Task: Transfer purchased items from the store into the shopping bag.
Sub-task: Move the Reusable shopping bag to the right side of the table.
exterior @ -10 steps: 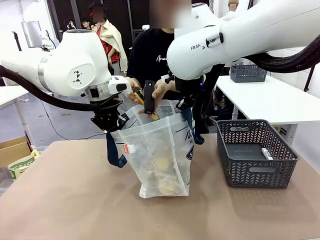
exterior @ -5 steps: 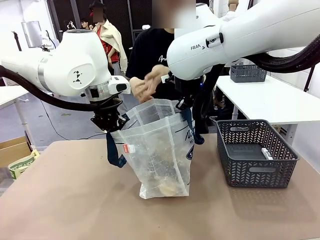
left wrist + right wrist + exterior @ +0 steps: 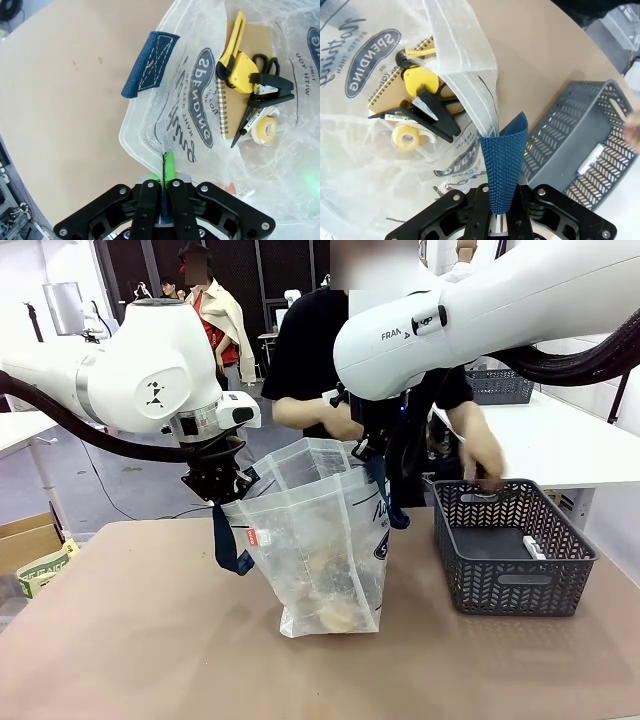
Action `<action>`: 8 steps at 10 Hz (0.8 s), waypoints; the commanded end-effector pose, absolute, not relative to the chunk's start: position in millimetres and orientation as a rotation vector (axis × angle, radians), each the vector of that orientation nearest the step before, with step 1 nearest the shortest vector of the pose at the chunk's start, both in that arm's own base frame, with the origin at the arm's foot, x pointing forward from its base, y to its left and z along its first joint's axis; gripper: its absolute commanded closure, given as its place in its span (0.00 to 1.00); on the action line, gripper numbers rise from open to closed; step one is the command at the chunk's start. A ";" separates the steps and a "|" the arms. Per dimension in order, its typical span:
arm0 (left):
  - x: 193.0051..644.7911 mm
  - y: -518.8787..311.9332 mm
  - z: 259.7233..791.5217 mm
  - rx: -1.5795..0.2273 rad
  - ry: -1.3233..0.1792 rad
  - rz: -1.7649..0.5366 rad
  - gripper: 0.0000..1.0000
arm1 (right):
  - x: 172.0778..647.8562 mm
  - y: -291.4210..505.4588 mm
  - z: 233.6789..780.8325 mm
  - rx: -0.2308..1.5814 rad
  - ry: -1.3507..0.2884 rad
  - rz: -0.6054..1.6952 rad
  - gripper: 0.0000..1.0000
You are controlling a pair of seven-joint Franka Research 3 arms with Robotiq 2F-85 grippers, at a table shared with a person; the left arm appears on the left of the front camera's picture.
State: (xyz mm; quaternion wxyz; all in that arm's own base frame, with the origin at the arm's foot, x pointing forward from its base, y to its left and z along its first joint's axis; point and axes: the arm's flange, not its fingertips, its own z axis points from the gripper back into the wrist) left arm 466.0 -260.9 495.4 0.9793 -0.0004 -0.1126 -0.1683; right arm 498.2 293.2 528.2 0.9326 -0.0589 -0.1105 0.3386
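Two grippers hold the shopping bag (image 3: 320, 540) upright on the table (image 3: 140, 640), its mouth spread between them.
Front view: the left gripper (image 3: 216, 486) is clenched on the bag's near-left rim and the right gripper (image 3: 372, 454) on its far-right side, while a person's hand (image 3: 487, 472) reaches over the dark grey basket (image 3: 510, 592) standing just right of the bag. Left wrist view: green pads (image 3: 169, 162) pinch the translucent rim; inside the bag lie a yellow knife (image 3: 234, 57), a spiral notebook (image 3: 239, 102) and a tape roll (image 3: 265, 128) (with something black and hinged on top). Right wrist view: the jaws are clamped on the bag's navy strap (image 3: 505, 160), and a white marker (image 3: 590, 159) lies in the basket.
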 end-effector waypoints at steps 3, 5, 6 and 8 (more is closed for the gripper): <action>466.0 -260.5 496.0 0.000 -0.228 -0.338 1.00 | 498.0 292.9 529.5 -0.121 -0.229 0.693 1.00; 466.0 -260.5 496.0 0.000 -0.228 -0.338 1.00 | 498.0 292.9 529.5 -0.121 -0.229 0.693 1.00; 466.0 -260.5 496.0 0.000 -0.228 -0.338 1.00 | 498.0 292.9 529.5 -0.121 -0.229 0.693 1.00; 466.0 -260.5 496.0 0.000 -0.228 -0.338 1.00 | 498.0 292.9 529.5 -0.121 -0.229 0.693 1.00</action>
